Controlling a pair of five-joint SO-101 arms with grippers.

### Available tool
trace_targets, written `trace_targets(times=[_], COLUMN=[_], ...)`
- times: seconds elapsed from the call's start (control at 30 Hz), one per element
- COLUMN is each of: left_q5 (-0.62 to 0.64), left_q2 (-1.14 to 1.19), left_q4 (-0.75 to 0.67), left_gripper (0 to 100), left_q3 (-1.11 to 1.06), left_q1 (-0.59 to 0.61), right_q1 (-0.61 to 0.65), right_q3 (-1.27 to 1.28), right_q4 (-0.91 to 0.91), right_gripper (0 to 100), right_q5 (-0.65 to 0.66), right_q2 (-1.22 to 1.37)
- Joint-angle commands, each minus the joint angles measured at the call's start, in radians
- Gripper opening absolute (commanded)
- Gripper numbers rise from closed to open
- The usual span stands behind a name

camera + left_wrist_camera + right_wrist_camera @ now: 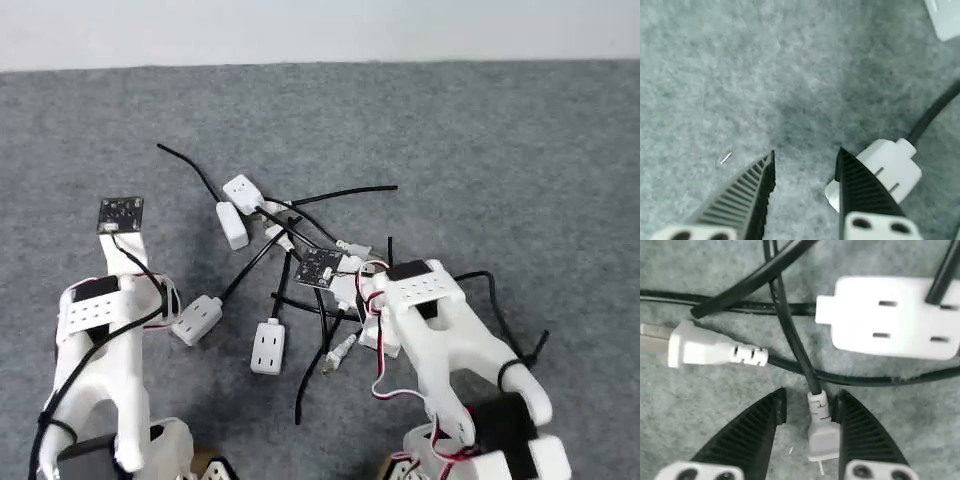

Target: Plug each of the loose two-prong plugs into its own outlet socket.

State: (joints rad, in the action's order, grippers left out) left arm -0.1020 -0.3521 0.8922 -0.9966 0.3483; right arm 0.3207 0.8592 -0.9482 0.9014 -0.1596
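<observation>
High view looks down on a grey carpeted table (pixel 520 150) with two white arms at the near edge and a tangle of black cords (pixel 283 275) between them. Farthest left stands the left arm (pixel 95 340). Just beside its wrist lies a white outlet socket (pixel 197 319) whose cord runs up and to the right.

In the left wrist view the left gripper (pixel 805 153) is part open over bare carpet, with nothing between its ribbed fingers (pixel 747 195). That socket sits against the outer side of one finger, slots facing up.

Toward the middle, a second outlet socket (pixel 267 347) lies flat near the front. A pair of white cord-end blocks (pixel 232 225) rests farther back, touching each other. Right of the second socket a loose white plug (pixel 340 352) lies among the cords, just beside the right arm (pixel 440 330).

In the right wrist view the right gripper (pixel 812 391) is open, its fingers straddling a small two-prong plug (pixel 821 437). This plug lies on the carpet with its prongs pointing back toward the wrist. One finger touches its side and the other stands apart from it. Beyond the fingertips a longer plug (pixel 705 346) lies sideways, plugged into nothing. Near it a multi-slot socket block (pixel 890 317) has all its visible slots free, and a black cord crosses one corner of it.
</observation>
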Motion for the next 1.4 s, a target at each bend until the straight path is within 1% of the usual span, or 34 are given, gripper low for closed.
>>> trace_targets(times=[0.0,0.13,0.27,0.4,0.47,0.5,0.6,0.67,0.77,0.8,0.83,1.03,1.13,1.23,1.37], left_q5=[-0.012,-0.012,-0.012,-0.012,-0.012,-0.012,-0.012,-0.012,-0.012,-0.012,-0.012,-0.012,-0.012,-0.012,-0.011], left_q2=[0.003,0.006,0.008,0.008,0.009,0.009,0.009,0.009,0.009,0.009,0.009,0.009,0.009,0.009,0.009], left_q4=[-0.026,-0.026,-0.026,-0.026,-0.026,-0.026,-0.026,-0.028,-0.028,-0.028,-0.028,-0.028,-0.028,-0.028,-0.028], left_gripper=[19,19,19,19,19,19,19,19,19,19,19,19,19,19,19], left_q3=[0.047,0.047,0.045,0.045,0.045,0.045,0.045,0.045,0.045,0.045,0.045,0.045,0.045,0.045,0.045], left_q1=[-0.012,-0.015,-0.015,-0.015,-0.015,-0.015,-0.015,-0.015,-0.015,-0.015,-0.015,-0.015,-0.015,-0.015,-0.015], right_q1=[-0.002,-0.054,-0.11,-0.119,-0.119,-0.12,-0.162,-0.225,-0.36,-0.401,-0.435,-0.593,-0.685,-0.736,-0.773], right_q3=[-0.048,-0.055,-0.057,-0.061,-0.063,-0.069,-0.112,-0.15,-0.19,-0.199,-0.206,-0.21,-0.21,-0.204,-0.206], right_q4=[-0.004,0.004,-0.004,-0.004,0.002,0.004,-0.001,-0.005,-0.01,-0.022,-0.038,-0.059,-0.016,0.022,0.022], right_gripper=[10.4,7.4,7.3,5.3,0.1,1.3,0.9,0.9,0.9,0.9,0.9,0.9,0.9,0.9,1.3], right_q5=[0.046,0.118,0.221,0.226,0.18,0.135,-0.035,-0.184,-0.442,-0.514,-0.557,-0.586,-0.62,-0.545,-0.434], right_q2=[0.005,0.005,0.008,0.031,0.035,0.033,0.03,0.016,-0.007,-0.012,-0.015,-0.012,-0.016,-0.005,0.038])
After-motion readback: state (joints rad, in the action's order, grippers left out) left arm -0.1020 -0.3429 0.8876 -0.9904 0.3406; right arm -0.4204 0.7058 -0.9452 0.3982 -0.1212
